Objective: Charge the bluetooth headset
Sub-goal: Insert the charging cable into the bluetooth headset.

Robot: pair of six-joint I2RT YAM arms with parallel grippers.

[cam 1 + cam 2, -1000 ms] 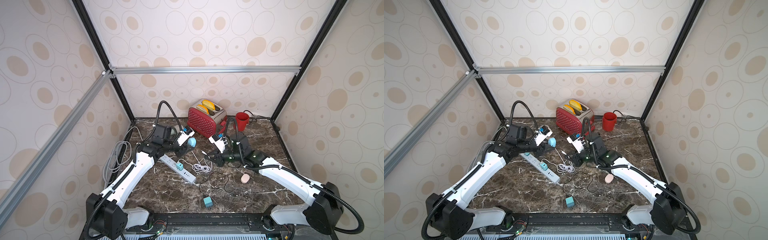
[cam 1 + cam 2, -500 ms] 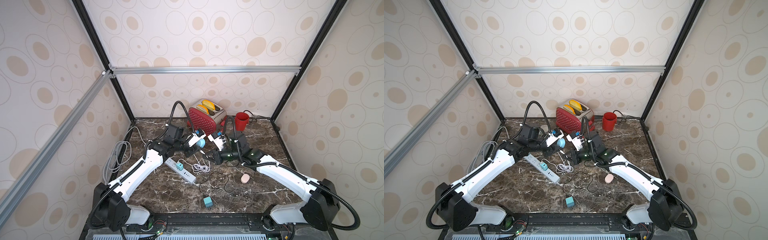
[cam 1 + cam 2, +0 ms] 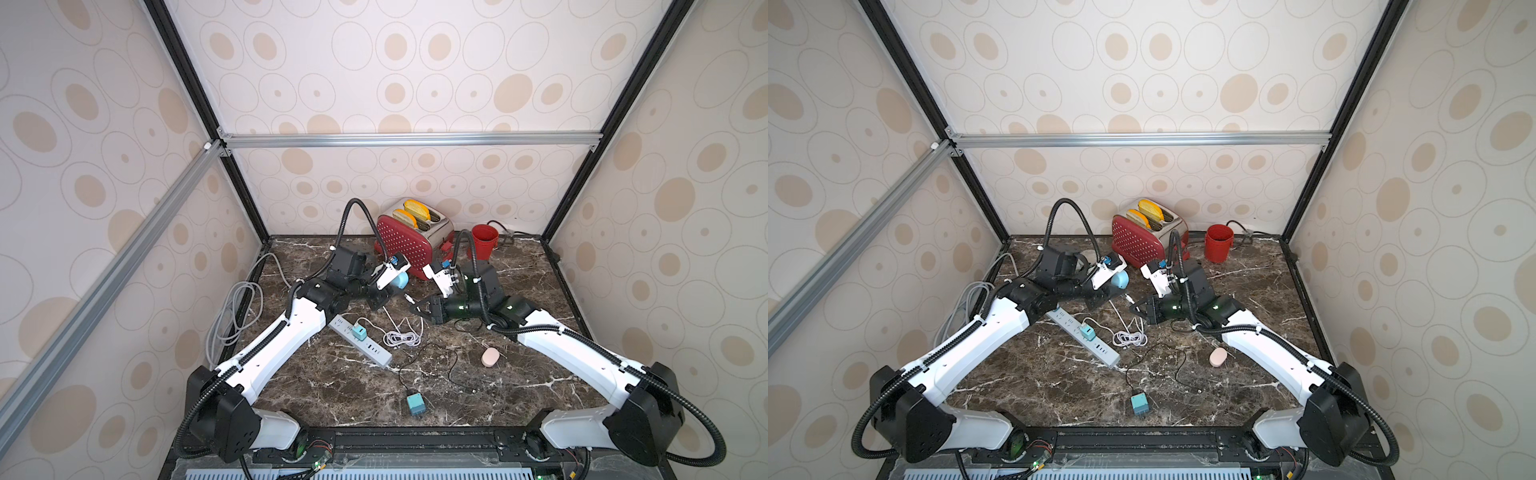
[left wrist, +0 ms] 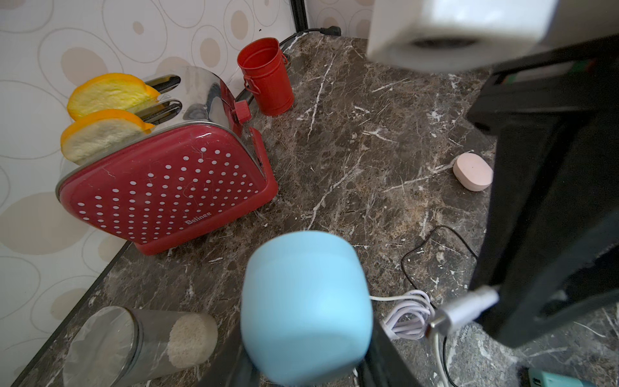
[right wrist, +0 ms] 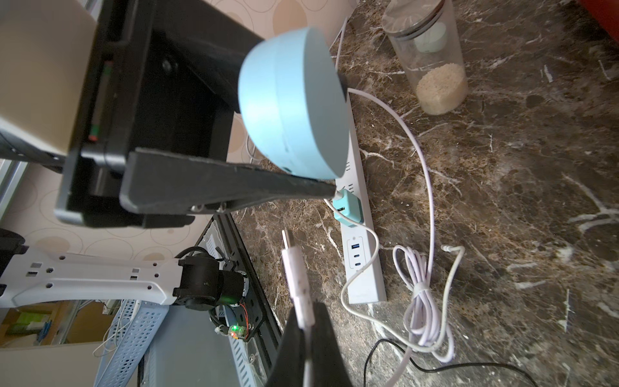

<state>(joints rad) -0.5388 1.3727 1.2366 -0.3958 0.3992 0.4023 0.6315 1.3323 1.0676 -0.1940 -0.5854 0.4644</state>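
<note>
The left tool (image 3: pixel 392 289), grasping the blue headset case (image 3: pixel 401 281), has carried it across to meet the right tool (image 3: pixel 417 308), which is clenched on the white cable plug (image 5: pixel 294 268). The case hangs above the surface (image 3: pixel 332 395); the plug is near it, not yet inserted.

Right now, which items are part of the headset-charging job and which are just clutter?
In the job:
- blue earbud case, in the left fingers
- white cable plug, in the right fingers
- teal charger in the power strip

Lying about:
- toaster
- red cup
- pink case
- rice jar
- loose teal adapter
</note>
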